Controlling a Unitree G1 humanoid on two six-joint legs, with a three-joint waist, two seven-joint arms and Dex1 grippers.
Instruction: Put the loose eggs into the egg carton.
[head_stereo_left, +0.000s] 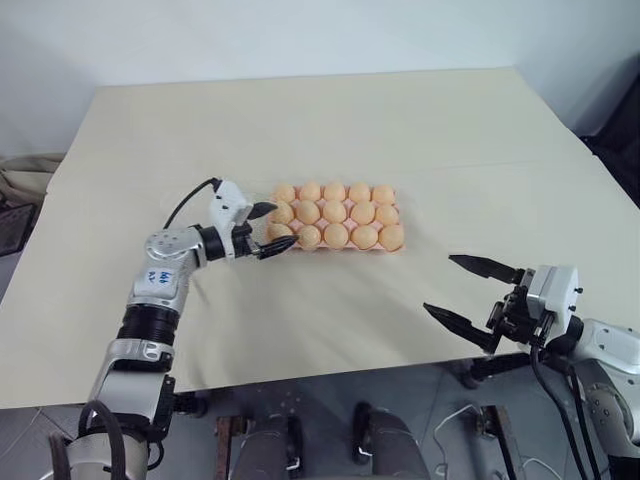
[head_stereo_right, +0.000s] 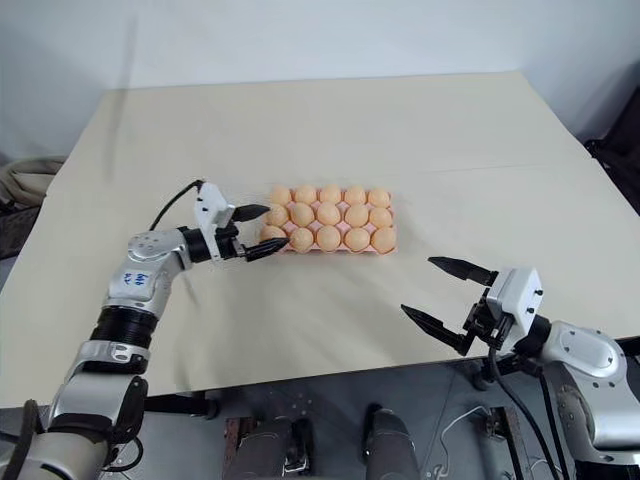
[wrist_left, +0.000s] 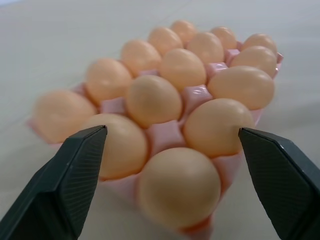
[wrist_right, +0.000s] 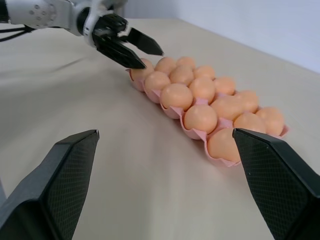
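now the egg carton (head_stereo_left: 336, 222) sits mid-surface (head_stereo_left: 420, 130) with every cup filled by eggs (head_stereo_left: 336, 213), and the left tool (head_stereo_left: 266, 230) hangs at its near left corner, jaws spread wide and gripping nothing. up close, the left wrist view shows the corner egg (wrist_left: 179, 186) between those black fingers (wrist_left: 75, 170) with gaps either side. off to the right, the right tool (head_stereo_left: 468, 291) hovers well apart, wide too.

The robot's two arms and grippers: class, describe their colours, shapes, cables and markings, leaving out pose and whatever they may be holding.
Each arm is built of silver-grey and black ringed segments. The left gripper and right gripper each have two black, tapered, pointed fingers with finely ribbed inner faces, on a white wrist block. A black cable loops over the left wrist; black cables hang under the right forearm. A small blue marking sits on the left forearm.
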